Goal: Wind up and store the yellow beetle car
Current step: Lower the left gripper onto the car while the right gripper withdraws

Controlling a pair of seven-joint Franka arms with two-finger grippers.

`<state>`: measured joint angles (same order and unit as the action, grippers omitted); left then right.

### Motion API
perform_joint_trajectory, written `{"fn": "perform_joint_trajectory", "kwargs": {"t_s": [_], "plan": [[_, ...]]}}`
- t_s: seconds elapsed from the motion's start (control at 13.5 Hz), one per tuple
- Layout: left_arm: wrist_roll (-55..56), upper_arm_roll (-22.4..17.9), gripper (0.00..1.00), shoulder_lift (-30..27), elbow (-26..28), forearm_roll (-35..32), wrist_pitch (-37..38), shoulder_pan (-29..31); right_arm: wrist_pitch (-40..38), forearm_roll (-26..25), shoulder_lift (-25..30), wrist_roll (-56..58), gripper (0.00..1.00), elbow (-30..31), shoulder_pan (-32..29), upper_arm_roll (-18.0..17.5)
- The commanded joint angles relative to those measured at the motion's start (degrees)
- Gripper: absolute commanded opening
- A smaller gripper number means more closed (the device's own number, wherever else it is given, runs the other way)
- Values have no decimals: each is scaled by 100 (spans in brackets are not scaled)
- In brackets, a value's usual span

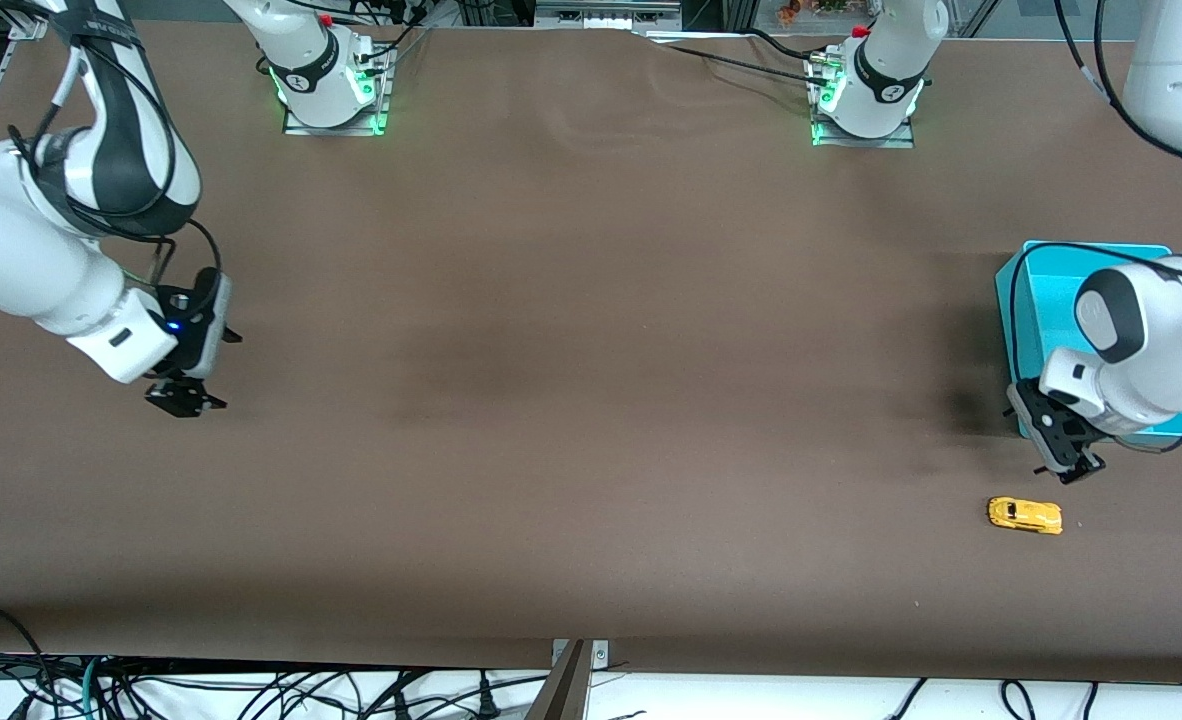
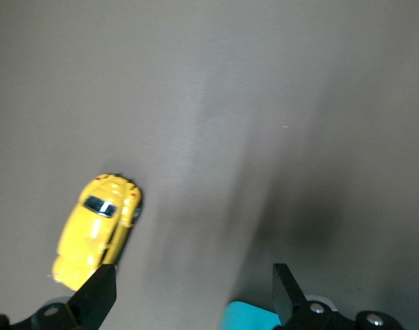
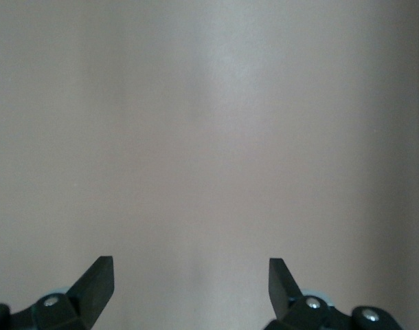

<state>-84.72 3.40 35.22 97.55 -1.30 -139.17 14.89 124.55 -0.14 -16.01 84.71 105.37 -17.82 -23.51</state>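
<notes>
The yellow beetle car [image 1: 1024, 515] sits on its wheels on the bare brown desk [image 1: 571, 400] at the left arm's end, well in from the edge closest to the front camera, a little nearer to that camera than the turquoise bin [image 1: 1019, 300] and apart from it. The left hand [image 1: 1076, 465] hangs above the desk between the bin and the car, its fingers spread wide and empty; in the left wrist view the car [image 2: 96, 230] lies off to one side, next to one fingertip [image 2: 99, 292] rather than centred in the gap. The step in hand looks like the approach to the first grasp, so the job is alignment: shift the left hand toward the desk's camera-side edge until the car is midway between the fingers, turn the wrist so the pads close across the car's narrow sides and not nose to tail, then come down low enough to catch the rounded body below its widest point. The shell is glossy and small, so a high or skewed pinch would probably squirt it out or roll it away on its wheels. How far the left fingertips stand above the desk is hard to judge here. The right hand [image 1: 186, 393] is moving, fingers apart and empty, over the desk at the right arm's end.
</notes>
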Motion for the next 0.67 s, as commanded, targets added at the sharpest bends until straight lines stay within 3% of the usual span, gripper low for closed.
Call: {"fn": "perform_joint_trajectory", "kwargs": {"t_s": [0.0,0.22,0.59], "plan": [[-36,38,100,405,-744,-81,101,-4,-89,-12,-324,-314,100,-438,121,22],[-36,29,100,617,-939,-90,-74,-4,-124,-56,-281,-1251,100,-439,454,153],[-36,-6,100,968,-1193,-46,-225,40,-940,-30,185,-2966,100,-368,525,224]]}}
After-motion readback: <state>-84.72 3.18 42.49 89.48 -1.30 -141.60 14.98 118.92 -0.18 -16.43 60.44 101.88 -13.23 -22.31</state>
